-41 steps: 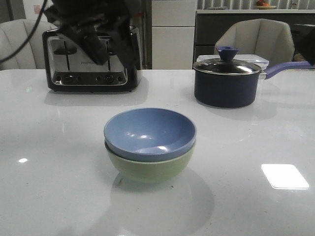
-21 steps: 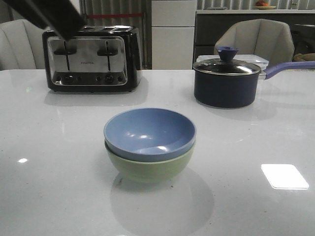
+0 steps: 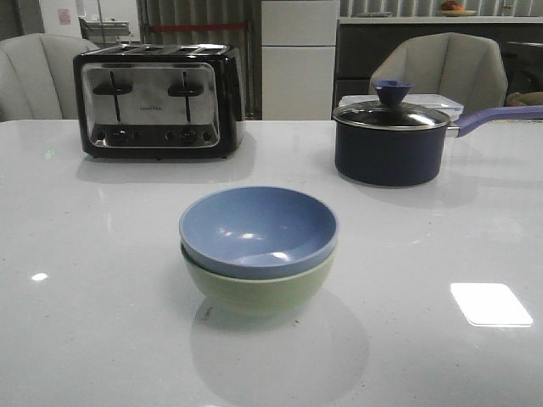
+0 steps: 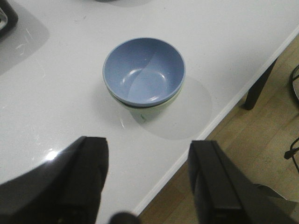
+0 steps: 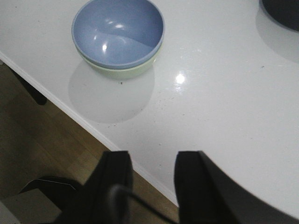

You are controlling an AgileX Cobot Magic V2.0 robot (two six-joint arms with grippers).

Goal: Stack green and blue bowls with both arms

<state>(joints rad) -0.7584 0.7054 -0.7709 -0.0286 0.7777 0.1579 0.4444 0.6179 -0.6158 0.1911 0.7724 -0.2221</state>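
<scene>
The dusty blue bowl (image 3: 258, 227) sits nested inside the pale green bowl (image 3: 259, 292) at the middle of the white table, upright. The stack also shows in the left wrist view, blue bowl (image 4: 144, 71) over green bowl (image 4: 148, 110), and in the right wrist view, blue bowl (image 5: 117, 30) over green bowl (image 5: 126, 71). My left gripper (image 4: 147, 154) is open and empty, high above the table's front edge, apart from the bowls. My right gripper (image 5: 153, 161) is open and empty, also high over the front edge. Neither arm shows in the front view.
A black and chrome toaster (image 3: 158, 100) stands at the back left. A dark navy lidded saucepan (image 3: 391, 140) with a purple handle stands at the back right. Chairs stand behind the table. The table's front edge (image 4: 224, 112) drops to wooden floor.
The left arm, which hung in front of the toaster one second ago, has drawn up and left out of the front view. The stacked bowls have not moved.
</scene>
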